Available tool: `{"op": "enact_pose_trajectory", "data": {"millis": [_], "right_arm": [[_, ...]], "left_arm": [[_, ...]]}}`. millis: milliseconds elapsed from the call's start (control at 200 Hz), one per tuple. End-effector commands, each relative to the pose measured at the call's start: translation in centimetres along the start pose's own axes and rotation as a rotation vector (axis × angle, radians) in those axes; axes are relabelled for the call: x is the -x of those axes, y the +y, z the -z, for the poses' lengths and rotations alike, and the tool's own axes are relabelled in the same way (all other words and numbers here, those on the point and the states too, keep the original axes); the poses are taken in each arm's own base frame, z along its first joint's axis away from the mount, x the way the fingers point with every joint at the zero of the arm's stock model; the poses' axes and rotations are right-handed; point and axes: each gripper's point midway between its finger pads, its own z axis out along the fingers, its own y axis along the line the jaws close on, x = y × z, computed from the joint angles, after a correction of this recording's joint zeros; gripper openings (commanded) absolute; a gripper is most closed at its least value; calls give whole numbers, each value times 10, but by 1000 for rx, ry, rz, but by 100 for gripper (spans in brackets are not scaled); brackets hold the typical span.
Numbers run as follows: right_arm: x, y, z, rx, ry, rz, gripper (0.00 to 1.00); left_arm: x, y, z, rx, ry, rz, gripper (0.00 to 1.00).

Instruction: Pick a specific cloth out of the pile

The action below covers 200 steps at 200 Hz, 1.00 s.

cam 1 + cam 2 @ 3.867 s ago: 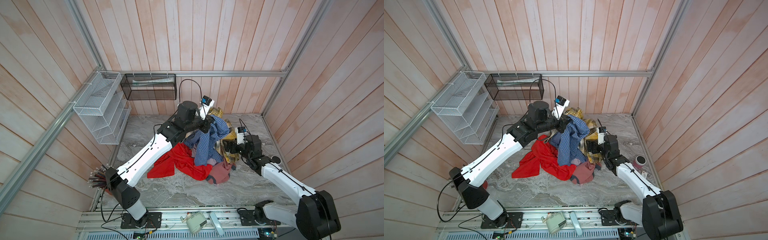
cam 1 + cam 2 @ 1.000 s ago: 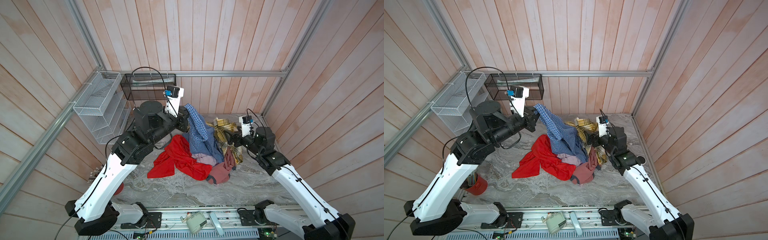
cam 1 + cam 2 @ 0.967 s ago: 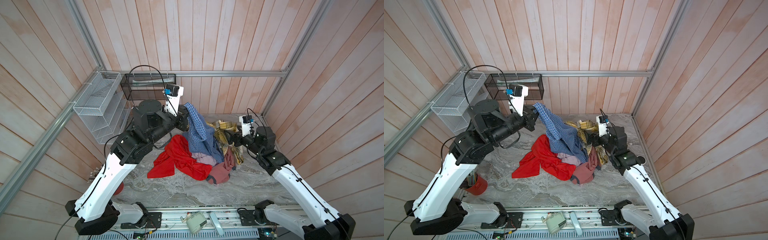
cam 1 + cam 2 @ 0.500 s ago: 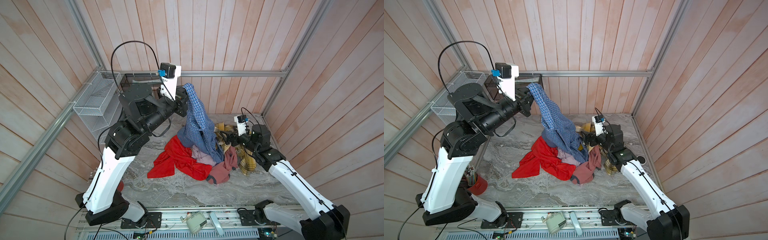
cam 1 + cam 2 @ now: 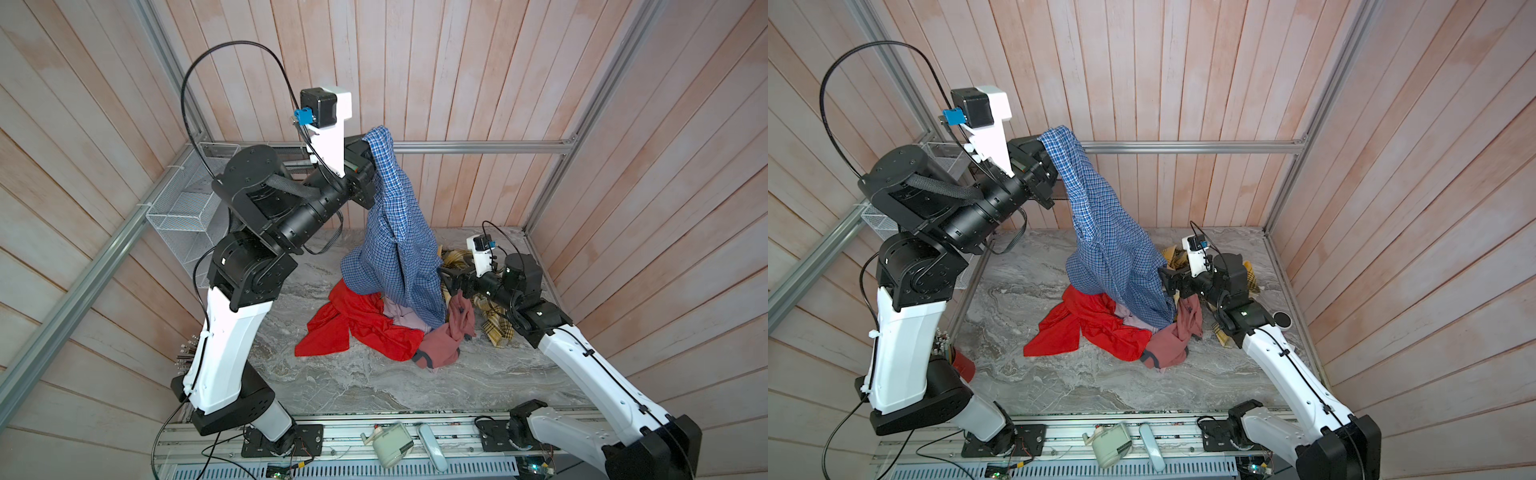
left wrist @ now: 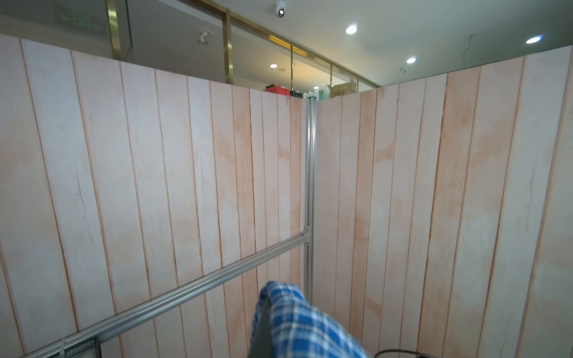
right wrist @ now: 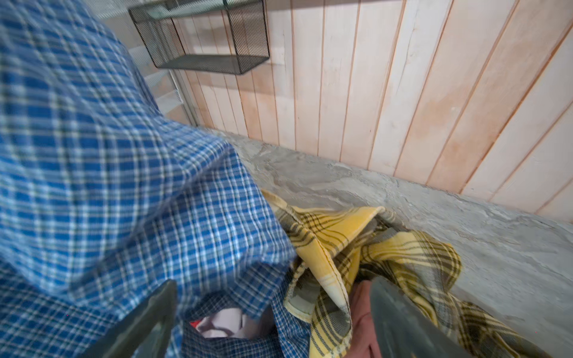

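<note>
blue checked cloth held high over the pile

my left pincer [image 5: 368, 156] is clenched on the top end of the blue checked cloth [image 5: 395, 249], raised well above the bench [image 5: 374, 386] and well out from the back wall. in my left wrist view the fabric [image 6: 304, 328] drapes over one dark finger, so i cannot see the jaws themselves. in both top views the cloth [image 5: 1113, 257] hangs from that grip in a long, widening drape down to the pile [image 5: 374, 328]. i cannot tell whether its lower end has come clear of the other garments.

the pile lies on the bench below. the red cloth [image 5: 357, 328] spreads to the left, the dusty pink cloth [image 5: 446, 336] is bunched at the front right, and the yellow plaid cloth [image 5: 496, 320] lies at the right, partly under my right arm.

my right pincer [image 5: 446, 278] is released, low over the bench and just beside the hanging drape. in my right wrist view its jaws stand wide apart and grip nothing, with blue checks [image 7: 108, 186] and yellow plaid [image 7: 372, 248] ahead of them.
</note>
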Motion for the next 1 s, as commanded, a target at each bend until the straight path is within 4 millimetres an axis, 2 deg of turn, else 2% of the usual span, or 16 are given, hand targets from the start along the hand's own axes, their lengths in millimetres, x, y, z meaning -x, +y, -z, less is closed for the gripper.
{"op": "enact_pose_trajectory", "data": {"millis": [0, 175, 340, 570, 675, 775, 825, 885, 915, 996], "right_arm": [[20, 26, 11, 117, -79, 36, 98], [12, 64, -3, 195, -74, 140, 98], [8, 110, -23, 329, -89, 171, 98], [11, 158, -36, 526, -110, 169, 98], [9, 184, -43, 588, -109, 183, 98], [20, 202, -54, 637, -151, 150, 98], [30, 209, -58, 674, -182, 107, 95], [45, 217, -63, 721, -211, 66, 88], [52, 222, -64, 749, -219, 55, 82], [71, 230, -64, 798, -241, 31, 58]], "left_arm": [[44, -11, 6, -60, -169, -37, 0], [65, -25, 10, -139, -271, -56, 0], [84, -25, 17, -137, -349, -83, 0], [78, -33, 16, -212, -355, -133, 0], [76, -28, 16, -249, -366, -113, 0], [62, -23, 7, -275, -334, -87, 0], [52, -20, -1, -271, -305, -85, 0], [38, -10, -10, -244, -264, -80, 0], [30, -2, -14, -230, -242, -73, 0], [6, 23, -23, -192, -172, -41, 0]]}}
